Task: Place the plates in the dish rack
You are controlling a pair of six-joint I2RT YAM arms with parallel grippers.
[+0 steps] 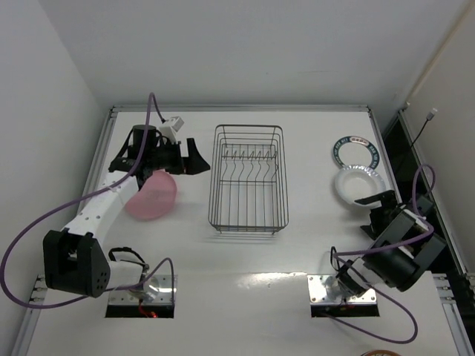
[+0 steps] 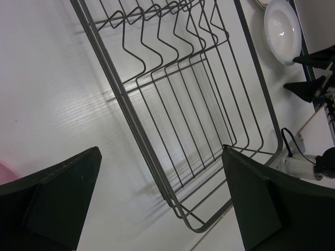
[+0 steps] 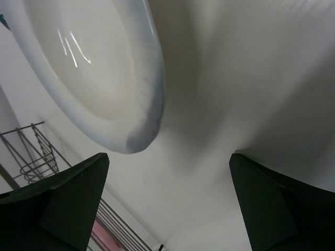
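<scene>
**White worktop: wire rack at centre, plates on both sides, both end effectors spread**

White walls close in a white worktop (image 1: 245,259) seen from above, with the two arm bases bolted at its near edge. A rectangular dish rack of thin dark wire (image 1: 248,127) sits near the middle, its long side running away from the arms and a row of upright prongs crossing its far half. No plate stands in it.

A plain pink round plate (image 1: 152,196) lies to the left of the rack, apart from it and partly covered by the left arm. Two more plates lie to the right of the rack, well apart from it. A white round plate with a dark patterned rim (image 1: 356,153) is the farther one. A plain white round plate (image 1: 359,183) lies just nearer than it, their edges close together.

The left end effector (image 2: 161,154) hangs over the worktop just beside the rack's left side, beyond the pink plate. Its fingers are spread wide and hold nothing, and its wrist camera looks across the rack's wires.

The right end effector (image 3: 168,159) is at the near side of the plain white plate. Its fingers are also spread wide, with nothing between them. In its wrist view the plate's rim fills the upper left, just ahead of the fingertips, and whether they touch it cannot be told.
</scene>
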